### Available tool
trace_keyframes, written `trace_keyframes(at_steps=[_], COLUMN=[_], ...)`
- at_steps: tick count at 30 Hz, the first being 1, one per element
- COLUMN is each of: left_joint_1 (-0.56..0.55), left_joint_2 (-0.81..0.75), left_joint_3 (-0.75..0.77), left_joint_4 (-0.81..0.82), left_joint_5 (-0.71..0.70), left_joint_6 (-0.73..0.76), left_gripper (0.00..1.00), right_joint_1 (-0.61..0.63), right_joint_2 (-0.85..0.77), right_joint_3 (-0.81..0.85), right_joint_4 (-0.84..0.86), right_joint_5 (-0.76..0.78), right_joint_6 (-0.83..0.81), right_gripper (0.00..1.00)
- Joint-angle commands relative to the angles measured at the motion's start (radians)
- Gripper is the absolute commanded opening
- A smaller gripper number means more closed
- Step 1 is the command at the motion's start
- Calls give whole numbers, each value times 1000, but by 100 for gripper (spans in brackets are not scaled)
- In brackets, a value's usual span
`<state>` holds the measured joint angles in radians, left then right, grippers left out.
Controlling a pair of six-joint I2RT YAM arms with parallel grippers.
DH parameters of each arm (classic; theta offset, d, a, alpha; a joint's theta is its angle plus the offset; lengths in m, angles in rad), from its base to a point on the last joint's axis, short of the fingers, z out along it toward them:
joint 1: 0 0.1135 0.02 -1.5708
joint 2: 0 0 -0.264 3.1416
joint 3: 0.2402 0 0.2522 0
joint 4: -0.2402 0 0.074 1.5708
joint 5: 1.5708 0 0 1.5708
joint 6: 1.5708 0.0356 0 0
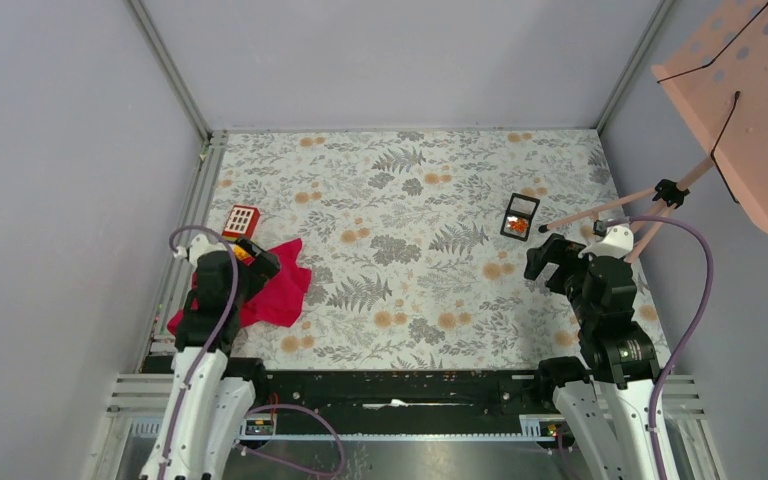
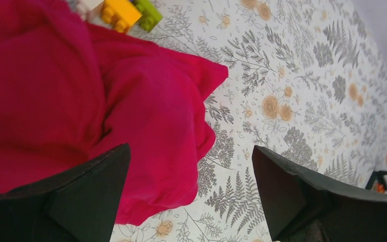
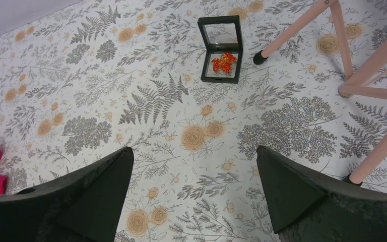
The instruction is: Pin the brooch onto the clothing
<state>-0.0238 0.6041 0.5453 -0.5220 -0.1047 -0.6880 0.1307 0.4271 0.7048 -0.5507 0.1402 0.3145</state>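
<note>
The right end effector [image 3: 194,148] hangs above the grey floral-clothed table [image 3: 282,126] with its dark fingers spread wide and nothing between them, facing the small black square case [image 3: 219,79] that lies open well ahead. The tiny orange-and-yellow flower-shaped brooch [image 3: 224,62] sits in the lower half of that case, presented face-up (presumably so it can be lifted straight out). Slim pink stand legs [image 3: 302,25] rest just beside the case and may crowd an approach from that side. The left end effector [image 2: 190,148], equally wide and empty, hovers over the crumpled bright red T-shirt [image 2: 146,101], which is bunched at the table's left side near yellow and green toy blocks [image 2: 121,12]. Brooch and garment lie well apart, so the pinning appears not yet begun.
</note>
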Motion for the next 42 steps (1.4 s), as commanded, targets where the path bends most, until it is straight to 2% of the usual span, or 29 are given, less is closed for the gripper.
trace_keyframes(at_steps=[1, 4, 8, 13, 17, 20, 22, 26, 28, 31, 34, 42], left_joint_1=[22, 22, 22, 45, 77, 84, 87, 87, 88, 88, 88, 84], left_joint_2=[-157, -182, -138, -79, -7, 41, 42, -25, -76, -146, -147, 80], left_joint_3=[-71, -88, -136, -205, -236, -233, -230, -226, -204, -135, 5, 534], left_joint_4=[26, -31, -47, 67, 183, 214, 210, 173, 136, 106, 106, -53], left_joint_5=[-82, -146, -150, -130, -45, -16, -28, -72, -92, -76, 22, 323], left_joint_6=[-178, -231, -284, -304, -293, -279, -278, -275, -274, -245, -144, 239], left_gripper=[99, 99, 99, 99, 93, 74, 54, 21, 11, 5, 0, 0], right_joint_1=[-3, -3, -3, -3, -3, -3, -3, -3, -3, -3, -3, -3], right_joint_2=[-9, -7, 8, 4, -5, -7, -5, -2, 2, 9, 12, 2], right_joint_3=[41, 39, 43, 51, 50, 51, 52, 53, 53, 58, 68, 83], right_joint_4=[-20, -16, -18, -32, -37, -41, -42, -42, -42, -42, -49, -55], right_joint_5=[9, 10, 2, 1, 2, 8, 9, 9, 10, 9, 1, -47], right_joint_6=[4, 4, 5, 8, 11, 6, 4, 4, 5, 4, 7, 32], right_gripper=[99, 99, 99, 99, 99, 99, 99, 99, 99, 99, 99, 99])
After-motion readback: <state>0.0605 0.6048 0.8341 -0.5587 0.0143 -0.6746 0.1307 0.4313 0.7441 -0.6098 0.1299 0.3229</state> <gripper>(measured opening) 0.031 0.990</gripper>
